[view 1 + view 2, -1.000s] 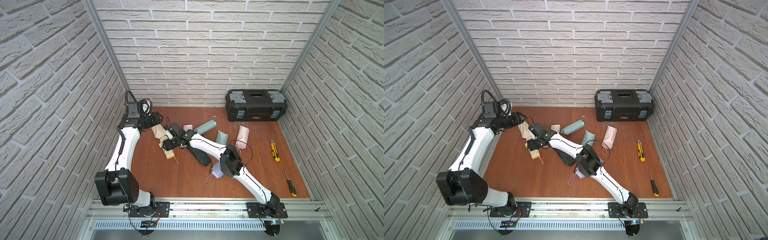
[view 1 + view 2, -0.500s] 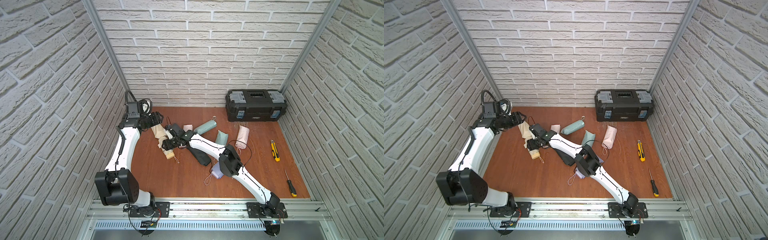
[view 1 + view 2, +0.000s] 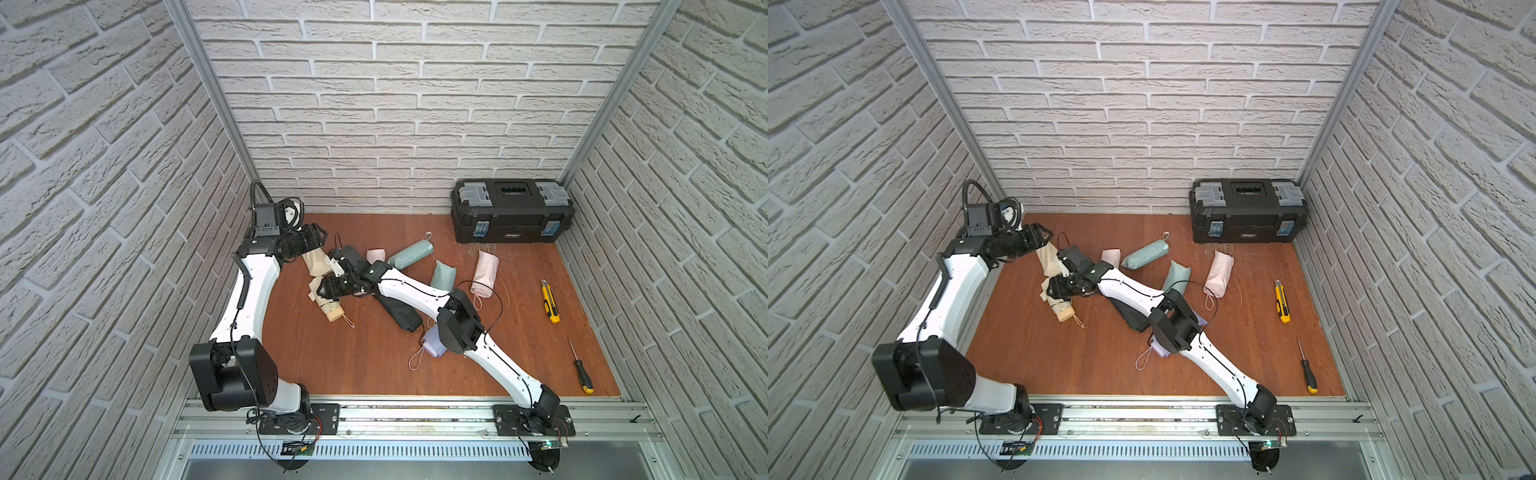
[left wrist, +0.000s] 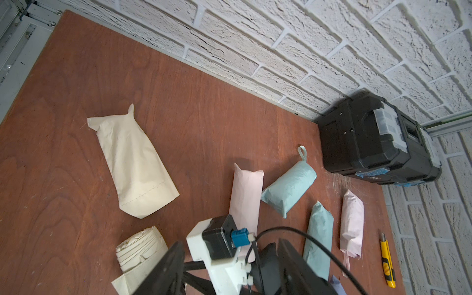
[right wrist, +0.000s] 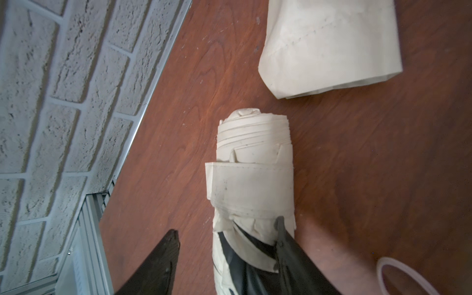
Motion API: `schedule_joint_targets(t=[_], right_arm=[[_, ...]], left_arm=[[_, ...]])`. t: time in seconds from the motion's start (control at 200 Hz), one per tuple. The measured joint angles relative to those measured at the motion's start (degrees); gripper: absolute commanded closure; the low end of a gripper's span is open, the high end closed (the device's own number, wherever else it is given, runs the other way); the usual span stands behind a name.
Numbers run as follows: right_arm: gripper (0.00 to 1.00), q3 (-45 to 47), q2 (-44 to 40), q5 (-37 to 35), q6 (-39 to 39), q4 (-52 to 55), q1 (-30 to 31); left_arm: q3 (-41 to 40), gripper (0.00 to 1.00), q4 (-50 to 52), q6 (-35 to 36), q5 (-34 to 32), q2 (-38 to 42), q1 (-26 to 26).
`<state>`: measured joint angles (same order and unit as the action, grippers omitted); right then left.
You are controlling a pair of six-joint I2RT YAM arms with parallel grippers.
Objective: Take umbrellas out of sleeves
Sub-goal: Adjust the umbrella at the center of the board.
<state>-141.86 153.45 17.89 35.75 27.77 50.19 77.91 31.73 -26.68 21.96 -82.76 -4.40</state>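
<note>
beige umbrella lies bare on the worktop, right between the jaws of the right gripper, long axis along them, jaws spread, not pinching it. left gripper hangs released farther back by the empty beige sleeve; right's nearer.

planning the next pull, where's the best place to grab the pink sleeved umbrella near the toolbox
Probably across the plump middle of the pink sleeved umbrella, from above: it lies flat, closed end toward the toolbox, bare floor either side for the jaws.
</note>
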Motion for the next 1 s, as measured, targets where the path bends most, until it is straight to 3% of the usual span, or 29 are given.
schedule_joint_targets(t=[0.19,0.405,1.0], right_arm=[[0.38,0.00,0.00,1.46,1.99,-1.22,0.00],[0.39,0.50,0.00,-1.51,0.39,1.16,0.00],[0.40,12.94,-4.15,0.09,1.97,-2.86,1.77]], left_arm=[[0.02,0.39,0.00,0.00,0.00,0.00,0.00],[0.00,0.39,0.00,0.02,0.00,0.00,0.00],[0.00,0.39,0.00,0.00,0.00,0.00,-0.09]])
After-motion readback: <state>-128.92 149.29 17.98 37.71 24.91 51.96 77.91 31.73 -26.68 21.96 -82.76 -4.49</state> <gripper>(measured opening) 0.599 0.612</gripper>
